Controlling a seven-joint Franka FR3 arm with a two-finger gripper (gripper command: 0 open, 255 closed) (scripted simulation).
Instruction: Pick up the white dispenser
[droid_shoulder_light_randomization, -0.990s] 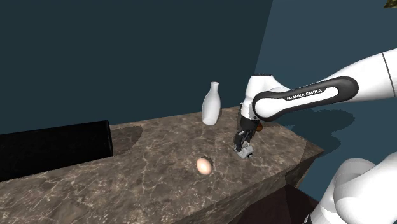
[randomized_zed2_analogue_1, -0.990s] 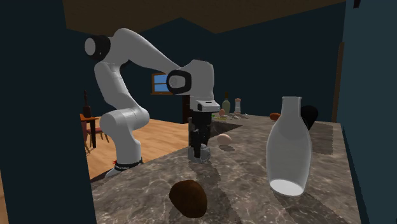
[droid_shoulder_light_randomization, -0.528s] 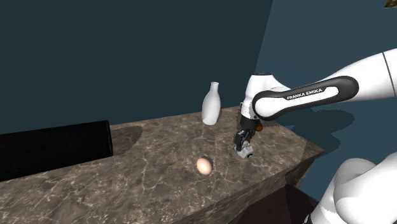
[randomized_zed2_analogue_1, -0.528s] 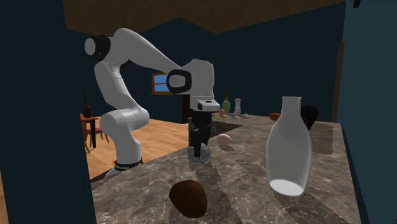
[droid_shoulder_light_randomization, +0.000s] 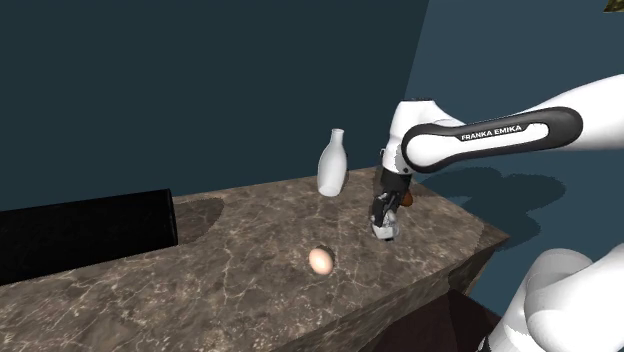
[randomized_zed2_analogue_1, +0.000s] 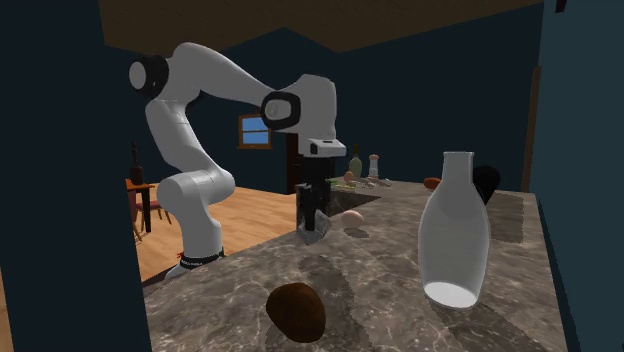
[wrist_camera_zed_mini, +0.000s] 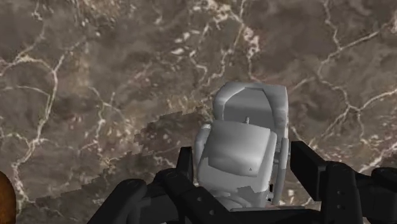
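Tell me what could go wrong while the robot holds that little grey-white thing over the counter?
1. The gripper clasps the dispenser low over the marble counter; with a weak grip it might slip and drop.
2. The egg lies nearby; a sideways swing could bump it and send it rolling.
3. The tall white bottle stands on the same counter; a careless move might tip it.

Franka arm (droid_shoulder_light_randomization: 500, 135) stretched out nearly level, wrist (droid_shoulder_light_randomization: 408, 122) turned down, end effector (droid_shoulder_light_randomization: 384, 228) clamped on pale dispenser (wrist_camera_zed_mini: 245, 137)
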